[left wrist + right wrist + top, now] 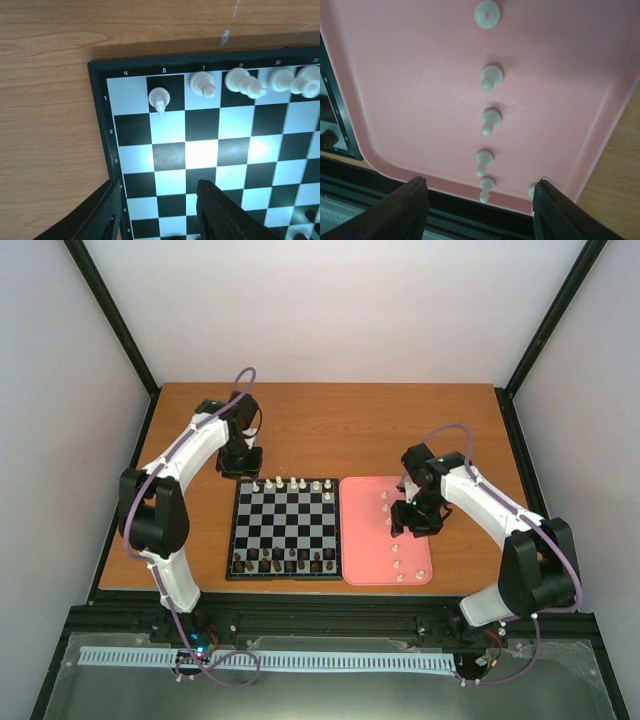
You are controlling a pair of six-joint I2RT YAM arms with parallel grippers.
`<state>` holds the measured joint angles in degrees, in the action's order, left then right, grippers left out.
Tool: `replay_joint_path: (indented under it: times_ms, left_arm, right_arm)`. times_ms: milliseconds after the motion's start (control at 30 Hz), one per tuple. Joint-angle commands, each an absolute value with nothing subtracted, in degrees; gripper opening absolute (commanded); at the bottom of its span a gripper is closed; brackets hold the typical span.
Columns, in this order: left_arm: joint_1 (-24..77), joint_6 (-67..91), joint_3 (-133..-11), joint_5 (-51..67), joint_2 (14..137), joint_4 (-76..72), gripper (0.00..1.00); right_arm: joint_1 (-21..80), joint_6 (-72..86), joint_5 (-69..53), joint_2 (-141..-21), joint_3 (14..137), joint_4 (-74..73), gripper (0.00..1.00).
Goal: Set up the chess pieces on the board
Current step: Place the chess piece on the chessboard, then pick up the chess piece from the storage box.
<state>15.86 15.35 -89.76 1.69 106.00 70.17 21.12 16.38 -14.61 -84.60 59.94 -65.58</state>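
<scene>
A: Left gripper (pixel 157 200) over the far left corner of the square black-and-pale-grey checked chessboard (pixel 285 525), fingers partly apart, nothing between them.
B: Tiny cream chess pieces (pixel 202 84) standing along the far row, just ahead of those fingers. Dark brown pieces (pixel 283 562) lined up at the near edge.
A: Right gripper (pixel 481 195) partly open, empty too, hovering above the plain pink rectangular tray (pixel 365 540).
B: More cream pawns (pixel 491 120) upright in a line down that tray, just beside the board.

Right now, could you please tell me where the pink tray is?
In the top view the pink tray lies on the table directly right of the board, with cream pieces on it.
</scene>
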Motion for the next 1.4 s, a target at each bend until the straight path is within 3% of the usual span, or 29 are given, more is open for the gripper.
replay_joint_path:
  times_ms: [0,133,433,933,1167,1367]
  left_arm:
    - [15.38,16.47,-93.83,-0.04,101.13,73.44,0.45]
    - [15.28,17.08,-95.11,0.11,98.63,73.02,0.47]
    - [15.3,16.15,-95.32,1.43,98.18,71.84,0.48]
    - [15.29,15.39,-96.2,3.4,96.79,71.38,0.47]
    - [15.3,15.64,-96.11,3.16,97.39,71.2,0.47]
    - [15.29,15.99,-95.89,2.82,97.84,71.28,0.47]
  right_arm:
    - [20.61,17.61,-14.62,-80.39,59.5,-70.87,0.58]
    - [20.65,20.06,-15.01,-76.65,56.8,-73.22,0.63]
    - [20.65,27.26,-16.48,-70.53,47.06,-70.38,0.59]
    - [20.41,31.02,-9.8,-76.95,41.01,-60.67,0.53]
    - [19.64,30.31,-8.99,-78.76,40.12,-59.09,0.46]
    - [19.42,29.16,-9.03,-79.51,39.87,-58.97,0.3]
